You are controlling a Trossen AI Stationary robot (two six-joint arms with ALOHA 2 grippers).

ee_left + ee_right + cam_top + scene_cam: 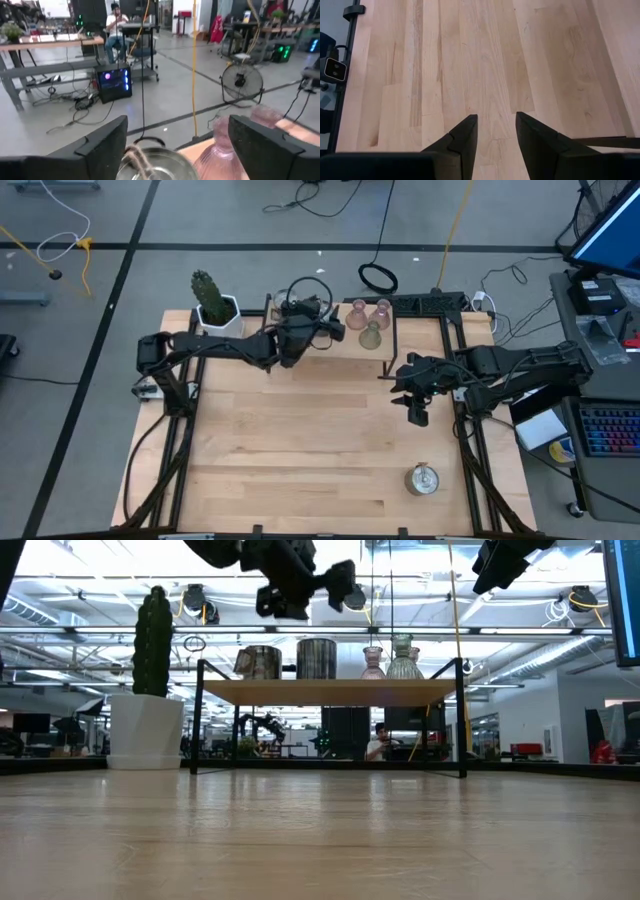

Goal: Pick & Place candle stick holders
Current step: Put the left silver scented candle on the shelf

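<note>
A small wooden shelf [345, 355] stands at the table's far middle. On it are two pinkish glass holders [356, 310] [381, 308], an olive-green one [372, 333], and two silver holders [258, 662] [316, 658]. A third silver holder [423, 479] stands on the table at the near right. My left gripper [177, 125] is open above the shelf. One silver holder [155, 164] is below between its fingers and a pink glass holder [220, 150] is beside one finger. My right gripper [496, 120] hangs open and empty over bare table right of the shelf [417, 415].
A white pot with a green cactus [215, 305] stands at the far left, beside the shelf. Black frame rails [470, 450] run along the table's left and right sides. Bare wood lies in the middle and near left [290, 450].
</note>
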